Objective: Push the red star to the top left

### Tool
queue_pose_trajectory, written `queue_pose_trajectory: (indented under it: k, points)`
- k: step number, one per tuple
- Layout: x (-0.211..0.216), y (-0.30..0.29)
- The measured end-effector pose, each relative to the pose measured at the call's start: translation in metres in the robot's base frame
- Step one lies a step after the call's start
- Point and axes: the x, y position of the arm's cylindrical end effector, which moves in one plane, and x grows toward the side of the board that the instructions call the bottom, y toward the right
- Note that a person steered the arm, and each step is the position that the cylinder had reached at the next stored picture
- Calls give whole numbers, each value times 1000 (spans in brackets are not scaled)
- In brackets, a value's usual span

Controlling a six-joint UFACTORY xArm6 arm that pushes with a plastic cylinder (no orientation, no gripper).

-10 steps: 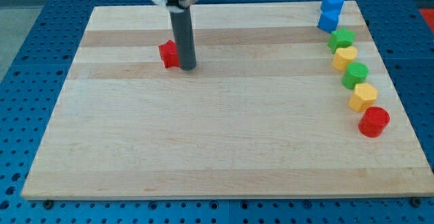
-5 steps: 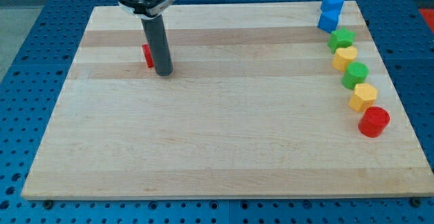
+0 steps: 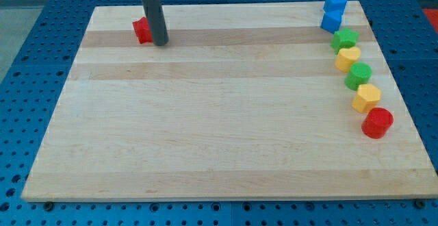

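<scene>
The red star lies near the top left of the wooden board, partly hidden behind my rod. My tip rests on the board right against the star's right side, a little below it in the view.
Along the board's right edge runs a column of blocks: two blue cubes, a green star, a yellow heart, a green block, a yellow hexagon and a red cylinder.
My tip has moved left and toward the view's top, and the red star has slid ahead of it toward the top left corner. The right-hand blocks have not moved.
</scene>
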Motion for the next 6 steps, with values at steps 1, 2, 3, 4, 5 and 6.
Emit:
queue_pose_trajectory:
  k: [1,2,3,4,5,6]
  points:
    - [-11,-28]
    - [-33,-35]
    - [-43,-49]
    - [-43,-70]
    - [-48,-82]
    - [-55,-85]
